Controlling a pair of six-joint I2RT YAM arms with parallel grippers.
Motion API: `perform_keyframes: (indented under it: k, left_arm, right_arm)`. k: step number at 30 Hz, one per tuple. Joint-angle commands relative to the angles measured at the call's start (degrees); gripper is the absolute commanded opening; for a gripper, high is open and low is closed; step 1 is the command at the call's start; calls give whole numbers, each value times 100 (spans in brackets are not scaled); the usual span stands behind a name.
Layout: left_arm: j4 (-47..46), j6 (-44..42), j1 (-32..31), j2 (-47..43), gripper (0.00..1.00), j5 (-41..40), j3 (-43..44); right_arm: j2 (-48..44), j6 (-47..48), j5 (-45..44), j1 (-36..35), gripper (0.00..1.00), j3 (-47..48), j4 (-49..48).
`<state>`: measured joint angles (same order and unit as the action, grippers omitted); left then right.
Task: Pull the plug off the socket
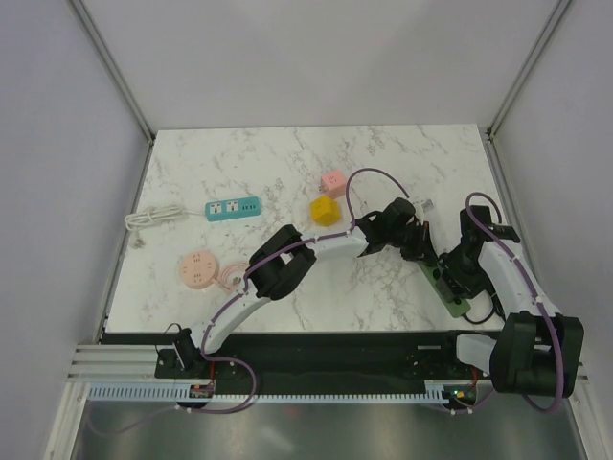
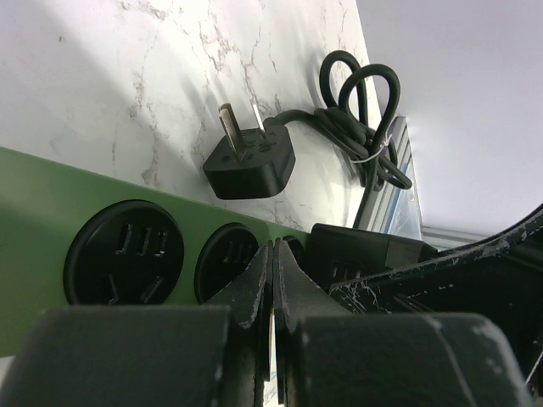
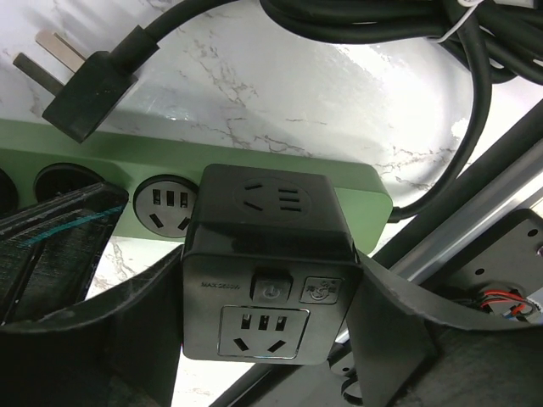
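A green power strip (image 1: 448,292) lies at the table's right edge; it also shows in the left wrist view (image 2: 34,220) and the right wrist view (image 3: 110,153). A black cube adapter plug (image 3: 267,254) sits on the strip's end socket, also visible in the left wrist view (image 2: 365,250). My right gripper (image 3: 267,292) is shut on the adapter, one finger on each side. My left gripper (image 2: 273,250) is shut and empty, its tips down on the strip between sockets. The strip's own loose plug (image 2: 250,157) and coiled black cable (image 2: 361,119) lie on the marble beyond.
A teal power strip (image 1: 233,207) with a white cable (image 1: 153,218), a round pink socket (image 1: 197,268), a yellow cube (image 1: 325,211) and a pink cube (image 1: 333,181) lie to the left. The enclosure wall and metal rail stand just right of the green strip.
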<state>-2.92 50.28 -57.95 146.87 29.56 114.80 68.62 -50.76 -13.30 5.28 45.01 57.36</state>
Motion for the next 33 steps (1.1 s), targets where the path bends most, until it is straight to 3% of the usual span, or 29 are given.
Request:
perform_keyframes:
  k: [1,15,33]
  left_arm:
    - [257,-229,-14,114,2,-117,112]
    - [257,-203,-58,44,2,-337,-19]
    - [582,-238,-84,105,2,-451,165]
  right_arm:
    - [99,101,108,43,68,60,-278]
    - [231,620,583,52,0,297,-463]
    - [-60,664,504,158,0,253,-551]
